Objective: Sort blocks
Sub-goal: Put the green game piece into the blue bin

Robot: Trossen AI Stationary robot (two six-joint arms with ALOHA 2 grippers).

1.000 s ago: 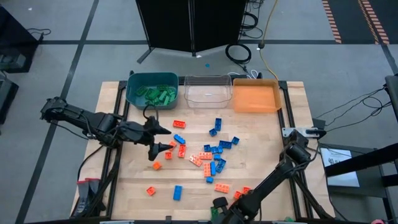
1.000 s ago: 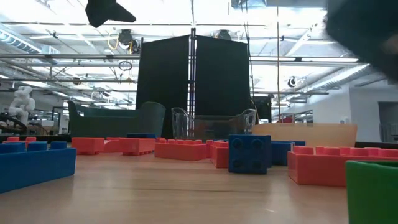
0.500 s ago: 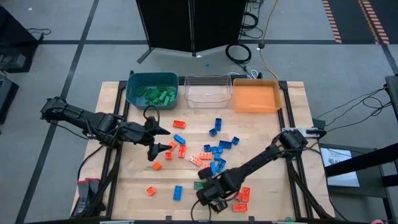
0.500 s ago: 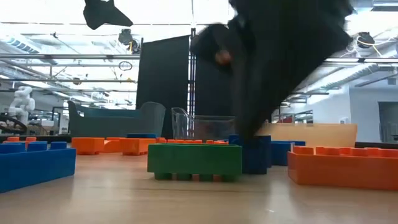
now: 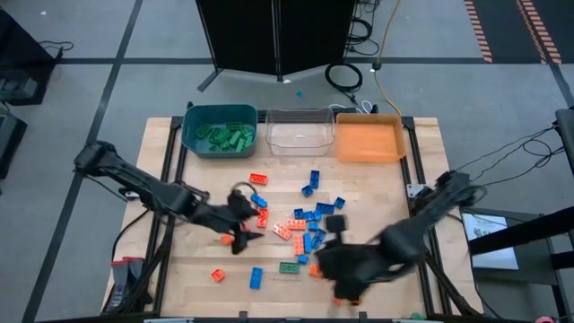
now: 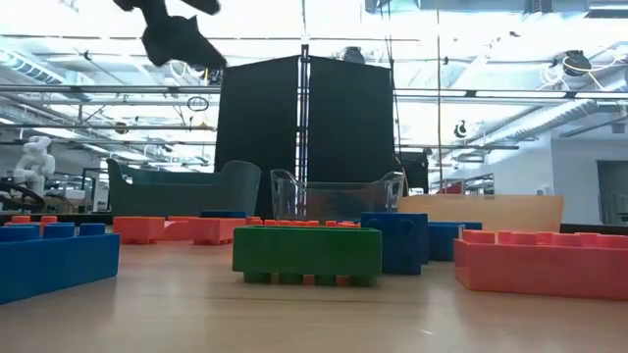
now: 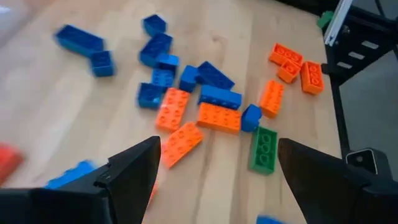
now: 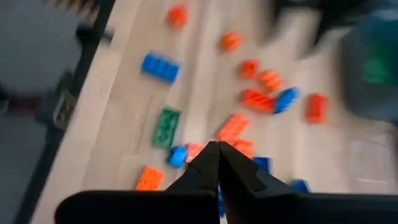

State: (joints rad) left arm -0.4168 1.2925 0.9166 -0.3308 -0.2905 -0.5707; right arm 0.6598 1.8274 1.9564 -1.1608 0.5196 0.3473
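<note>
Blue, orange-red and one green block lie scattered flat on the wooden table. The green block [image 5: 289, 266] [image 6: 307, 255] [image 7: 264, 149] [image 8: 166, 127] rests flat near the table's near middle, beside blue and orange blocks [image 5: 309, 235]. My left gripper [image 5: 249, 217] [image 7: 217, 180] hangs open above the table, left of the pile, holding nothing; it also shows high up in the low view [image 6: 175, 34]. My right gripper [image 5: 330, 269] [image 8: 217, 149] is shut and empty, blurred, just right of the green block and above the table.
Along the far edge stand a teal bin [image 5: 218, 130] with green blocks in it, a clear bin [image 5: 300, 132] and an orange bin [image 5: 368, 141]. A lone blue block [image 5: 256, 278] and an orange one [image 5: 218, 275] lie near the near edge. Bare wood shows at the near right.
The green block has come from the table's near edge to the near middle along with my right gripper and now lies there alone. My right gripper has since risen and drawn away toward the far side. My left gripper has moved toward the right and the near edge.
</note>
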